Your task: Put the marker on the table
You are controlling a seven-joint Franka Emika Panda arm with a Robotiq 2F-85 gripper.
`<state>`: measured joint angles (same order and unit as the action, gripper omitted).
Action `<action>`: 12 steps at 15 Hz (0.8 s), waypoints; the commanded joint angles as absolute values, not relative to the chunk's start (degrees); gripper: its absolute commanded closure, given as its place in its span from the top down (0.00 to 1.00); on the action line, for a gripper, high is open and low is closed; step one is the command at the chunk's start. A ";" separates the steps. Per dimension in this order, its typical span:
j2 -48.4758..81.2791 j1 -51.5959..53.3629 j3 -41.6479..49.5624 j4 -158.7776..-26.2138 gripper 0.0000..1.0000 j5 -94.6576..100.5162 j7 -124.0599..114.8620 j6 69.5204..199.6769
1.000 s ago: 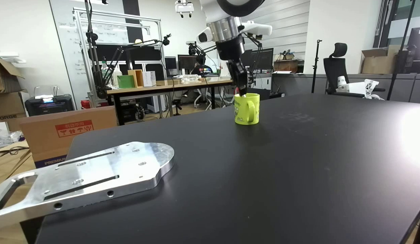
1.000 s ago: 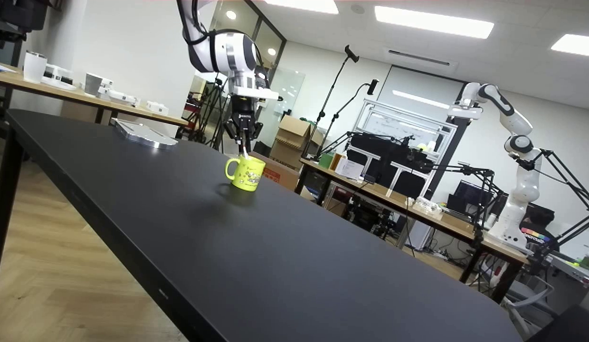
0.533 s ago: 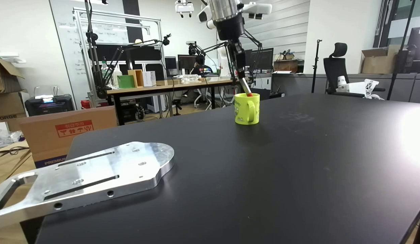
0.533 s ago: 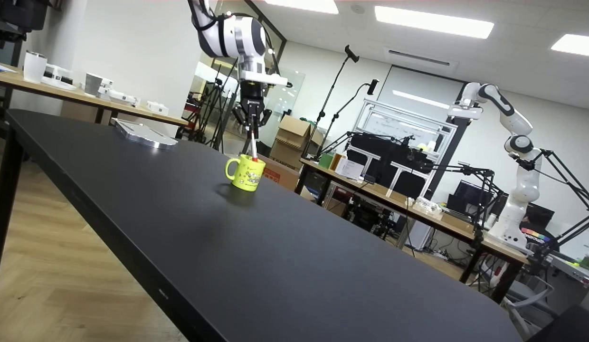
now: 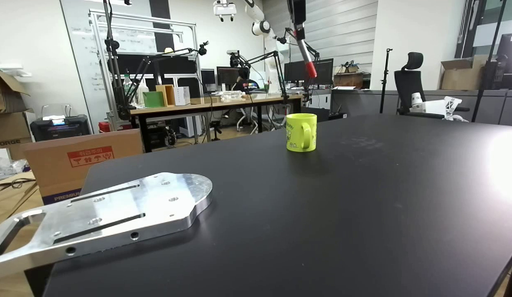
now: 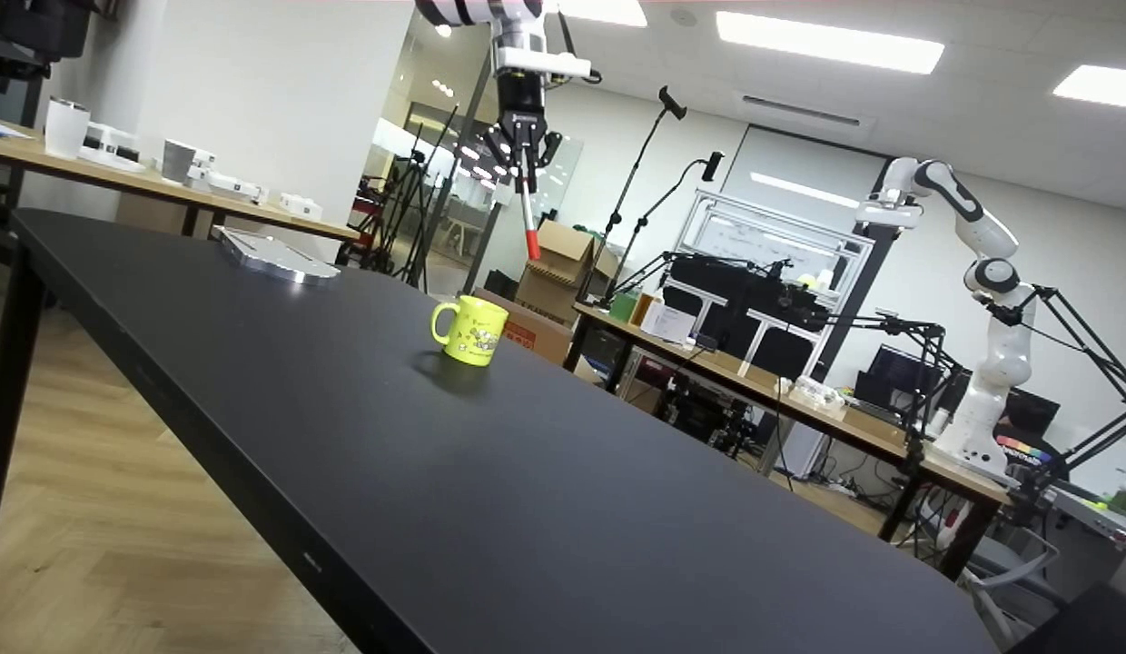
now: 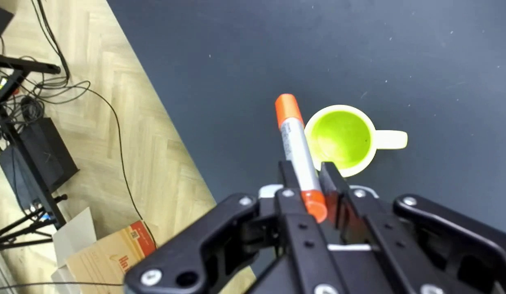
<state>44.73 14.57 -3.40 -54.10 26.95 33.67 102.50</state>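
"What threatened, in the wrist view?"
"The left edge of the table: right of it, the tool pinched the marker aloft; released there, it might have rolled off."
"Further right?"
"The cup: descending straight could have struck it."

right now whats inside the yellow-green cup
In the wrist view the yellow-green cup shows only bare green interior, no object. The marker and gripper cover a bit of rim; in both exterior views the wall hides the bottom.
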 commanded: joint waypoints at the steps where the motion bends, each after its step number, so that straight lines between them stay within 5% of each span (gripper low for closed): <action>1: 41.61 13.53 -1.45 -56.47 0.05 27.17 33.01 94.20; 12: 53.04 4.73 -1.84 -58.66 0.05 19.36 33.36 77.83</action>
